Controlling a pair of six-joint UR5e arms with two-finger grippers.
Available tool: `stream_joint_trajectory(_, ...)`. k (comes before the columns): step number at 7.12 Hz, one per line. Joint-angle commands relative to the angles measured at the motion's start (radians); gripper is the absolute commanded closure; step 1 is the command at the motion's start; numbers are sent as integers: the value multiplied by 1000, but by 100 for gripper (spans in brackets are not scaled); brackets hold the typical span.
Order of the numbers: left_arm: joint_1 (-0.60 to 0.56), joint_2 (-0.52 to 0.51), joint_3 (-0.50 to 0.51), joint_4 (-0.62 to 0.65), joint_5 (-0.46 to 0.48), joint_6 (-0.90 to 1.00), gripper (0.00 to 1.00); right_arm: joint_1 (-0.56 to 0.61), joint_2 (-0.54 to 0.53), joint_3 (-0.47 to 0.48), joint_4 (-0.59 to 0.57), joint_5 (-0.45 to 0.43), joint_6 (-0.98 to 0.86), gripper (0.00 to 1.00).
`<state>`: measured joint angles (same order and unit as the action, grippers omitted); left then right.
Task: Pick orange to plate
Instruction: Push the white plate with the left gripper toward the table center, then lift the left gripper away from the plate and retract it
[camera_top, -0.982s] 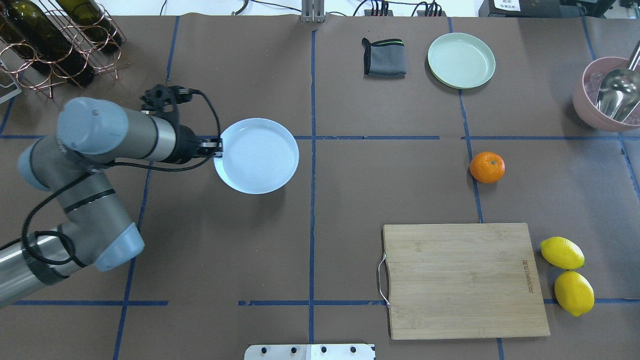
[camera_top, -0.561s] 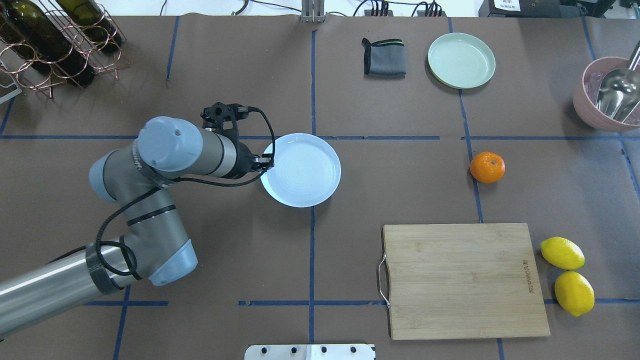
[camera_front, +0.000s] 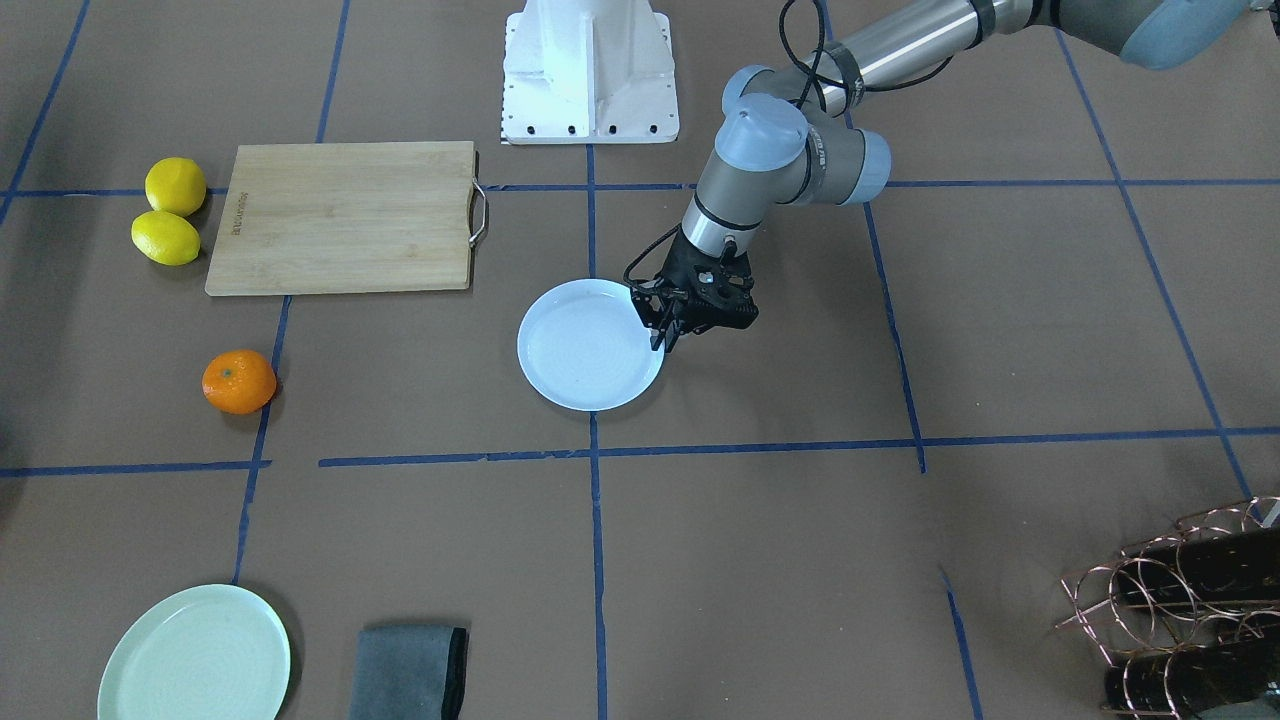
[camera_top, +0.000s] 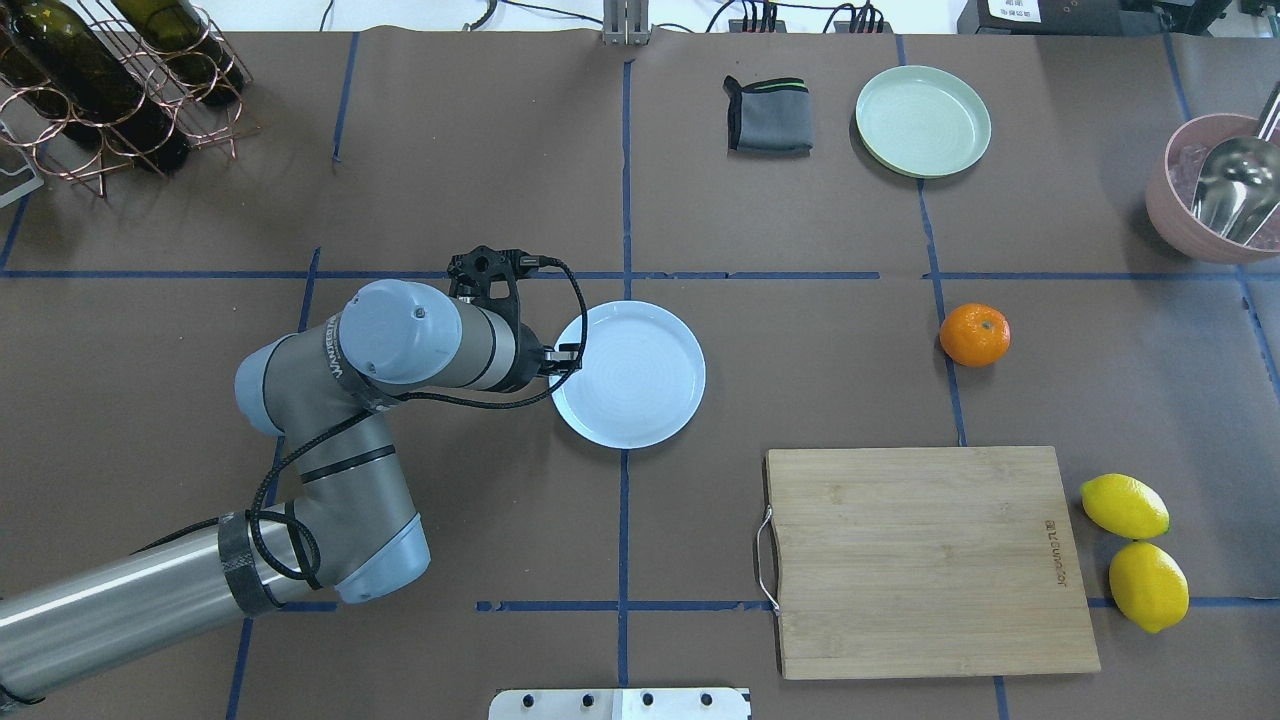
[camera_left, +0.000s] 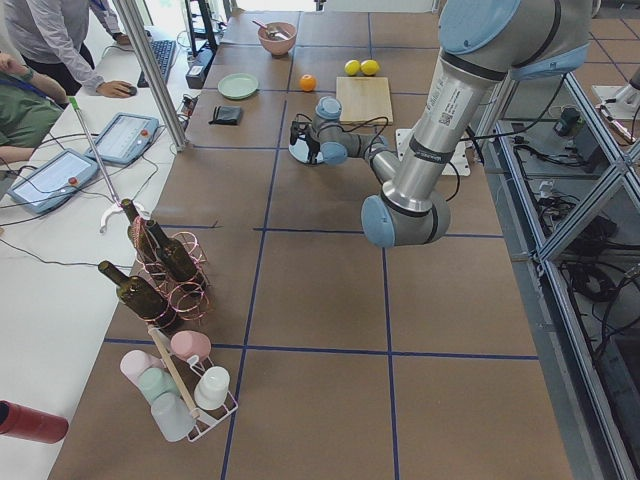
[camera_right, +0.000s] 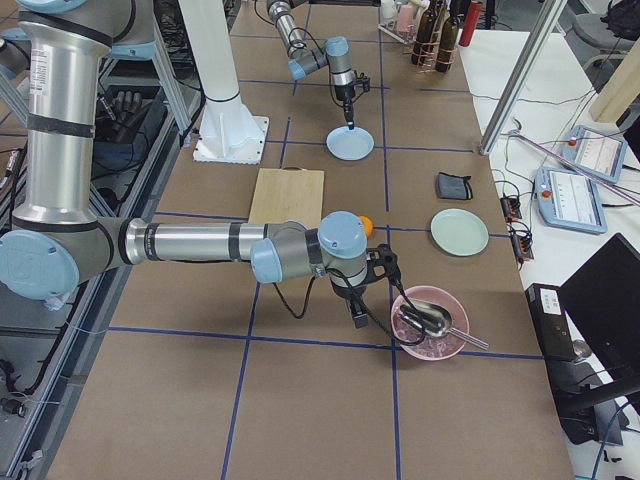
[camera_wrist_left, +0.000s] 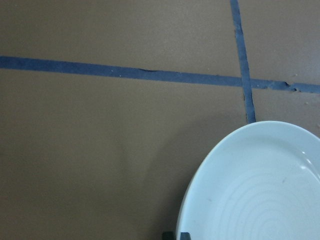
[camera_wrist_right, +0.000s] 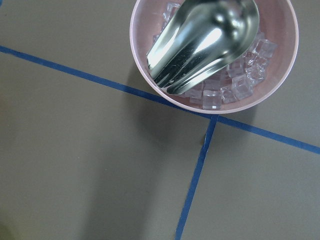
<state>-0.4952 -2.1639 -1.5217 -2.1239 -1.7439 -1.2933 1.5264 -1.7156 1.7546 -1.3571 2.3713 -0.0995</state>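
Blue-taped table (camera_top: 450, 150) with orange (camera_top: 974, 335), white plate (camera_top: 640, 380) (perhaps resting), cutting board (camera_top: 925, 560), two lemons (camera_top: 1124, 506), green plate (camera_top: 922, 121), cloth (camera_top: 768, 115), bowl (camera_top: 1170, 215).

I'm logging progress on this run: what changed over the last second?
The left claw, clamped on the rim of the plate, slid it toward the table's middle and nearer the robot's base, closing on the orange. Nothing was newly grasped or released. The orange, lemons, cutting board and green plate stayed put.

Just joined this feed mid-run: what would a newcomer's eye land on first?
The left gripper clamped on the rim of the white plate at the middle of the table. Next, the bright orange sitting alone on the robot's right, well apart from the plate, beyond the cutting board.
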Motion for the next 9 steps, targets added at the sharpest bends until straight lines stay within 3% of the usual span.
stream_joint_trajectory(1, -35, 18, -53, 19, -9, 63, 0, 0, 7, 18, 12, 5, 3, 0)
stream_joint_trajectory(2, -75, 48, -111, 85, -40, 162, 0, -9, 8, 20, 19, 0, 13, 0)
stream_joint_trajectory(3, -153, 96, -189, 175, -133, 298, 0, -12, 1, 20, 112, 9, 17, 0)
stream_joint_trajectory(5, -346, 261, -332, 223, -260, 428, 0, -44, -4, 25, 194, 29, 50, 0)
stream_joint_trajectory(6, -485, 351, -333, 225, -393, 503, 0, -70, 19, 42, 196, 40, 161, 0)
stream_joint_trajectory(8, -726, 526, -304, 266, -495, 946, 0, -193, 59, 94, 184, 22, 281, 0)
stream_joint_trajectory(9, -802, 547, -293, 388, -518, 991, 0, -262, 85, 117, 182, -6, 362, 0)
